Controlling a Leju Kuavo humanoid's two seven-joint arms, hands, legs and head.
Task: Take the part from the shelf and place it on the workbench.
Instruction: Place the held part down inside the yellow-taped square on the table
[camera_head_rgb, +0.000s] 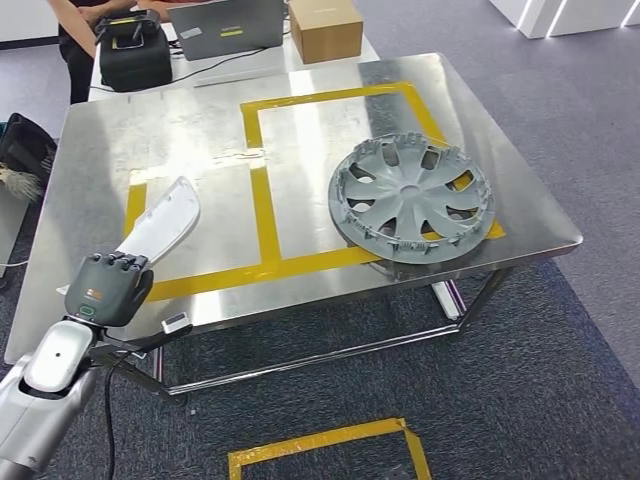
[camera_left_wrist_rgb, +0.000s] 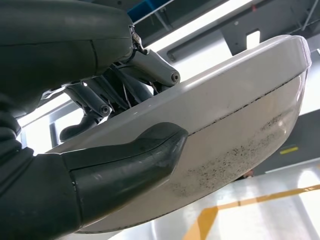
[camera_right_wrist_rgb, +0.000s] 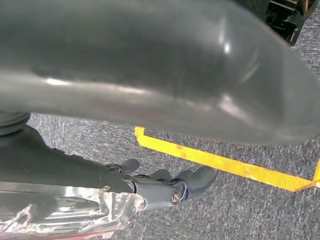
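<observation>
White moulded plastic, the part (camera_head_rgb: 161, 222) looked light, stiff and smooth enough to slip, held by its near end between the left hand's (camera_head_rgb: 108, 288) thumb and fingers (camera_left_wrist_rgb: 156, 67), its far end over the table's (camera_head_rgb: 98, 140) left taped bay.

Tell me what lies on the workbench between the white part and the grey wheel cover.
Head view: only a yellow tape strip crosses the bare steel between the white part and wheel cover.
</observation>
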